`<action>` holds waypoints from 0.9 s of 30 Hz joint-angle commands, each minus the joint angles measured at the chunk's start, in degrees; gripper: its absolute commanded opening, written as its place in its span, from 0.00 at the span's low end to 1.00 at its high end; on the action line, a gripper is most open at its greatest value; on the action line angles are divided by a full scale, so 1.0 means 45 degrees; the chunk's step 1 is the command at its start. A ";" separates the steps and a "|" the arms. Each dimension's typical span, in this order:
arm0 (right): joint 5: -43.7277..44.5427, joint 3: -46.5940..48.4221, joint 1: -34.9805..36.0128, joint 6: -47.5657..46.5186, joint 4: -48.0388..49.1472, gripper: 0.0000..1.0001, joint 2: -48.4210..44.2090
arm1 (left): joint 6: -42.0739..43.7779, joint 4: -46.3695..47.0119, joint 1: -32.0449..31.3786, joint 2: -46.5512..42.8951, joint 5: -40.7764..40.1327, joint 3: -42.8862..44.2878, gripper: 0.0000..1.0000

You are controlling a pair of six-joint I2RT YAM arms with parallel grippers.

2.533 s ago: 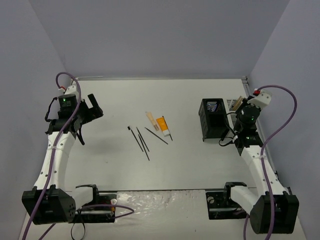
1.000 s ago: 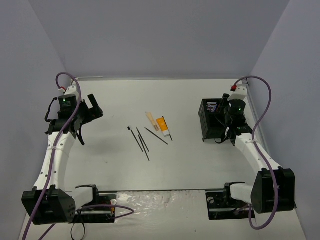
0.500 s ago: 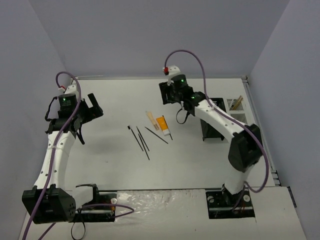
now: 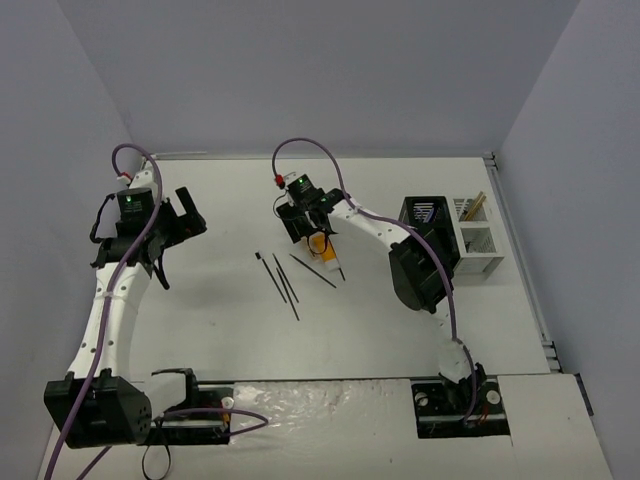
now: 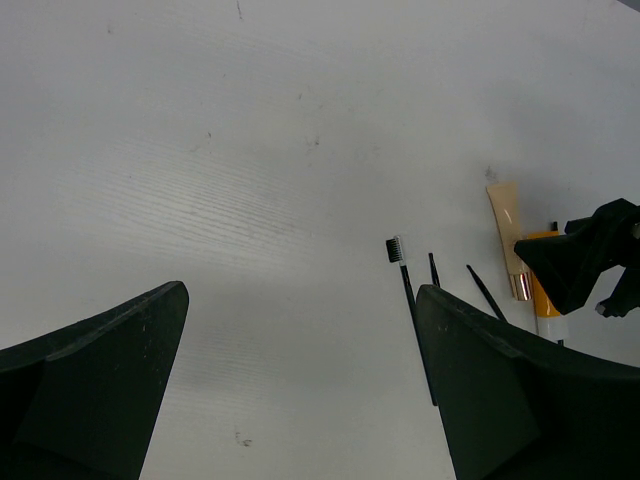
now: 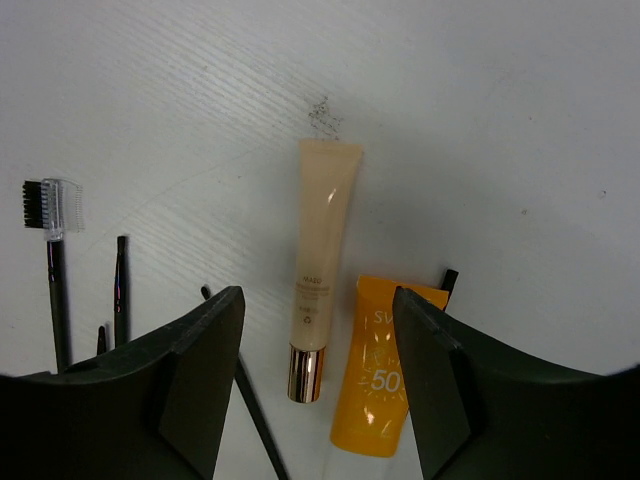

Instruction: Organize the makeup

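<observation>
- Nearest on the surface (image 4: 220, 330): thin black pencils (image 4: 283, 279) lying loose and slanted, with a white-headed brush (image 6: 48, 205) at the left of the group. In the right wrist view, a finger hides the pencils' lower ends.
- Just beyond them: orange tube (image 6: 375, 378) and beige tube (image 6: 322, 270), side by side and nearly parallel, with long axes running roughly near-to-far.
- A black tip shows at the orange tube's upper right corner. Cannot tell whether the rest lies under the tube.
- Right gripper (image 6: 316, 305) hangs directly over the beige tube, jaws spread, nothing pinched.
- The beige tube runs lengthwise through the gap, so the fingers would close across its narrow width. A straight drop looks like all the pickup needs.
- The beige tube's gold cap end sits at the wrist side of that view.
- From above, the right gripper covers most of the beige tube, and its height over the tube can't be judged.
- Left gripper (image 4: 186, 218) is well apart to the left, jaws spread wide and empty. The right arm is plainly the nearer one.
- Far right: black mesh and white holder (image 4: 482, 262), well apart from the tubes. The sticks in its white part are too small to identify.
</observation>
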 commanded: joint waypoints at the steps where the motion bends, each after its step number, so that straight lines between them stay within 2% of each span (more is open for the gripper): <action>1: -0.0059 0.1006 -0.0101 0.0026 -0.0341 0.58 0.0189 | -0.0167 0.0491 0.0085 -0.0209 0.0074 0.0437 0.97; 9: -0.0056 0.1583 -0.0046 -0.0322 -0.0349 0.53 0.1221 | -0.0186 0.0479 0.0085 -0.0127 0.0109 0.0453 0.97; 16: -0.0075 0.1887 -0.0042 -0.0416 -0.0349 0.42 0.1913 | -0.0186 0.0463 0.0085 -0.0092 0.0105 0.0457 0.97; 20: -0.0491 0.2013 -0.0003 -0.0505 -0.0349 0.26 0.1983 | -0.0186 0.0435 0.0085 -0.0092 0.0105 0.0476 0.97; 24: -0.0507 0.2163 0.0040 -0.0523 -0.0330 0.06 0.1792 | -0.0167 0.0444 0.0085 -0.0150 0.0067 0.0476 0.97; 27: -0.0397 0.2302 0.0072 -0.0586 -0.0330 0.02 0.1412 | -0.0167 0.0444 0.0085 -0.0150 0.0050 0.0460 0.97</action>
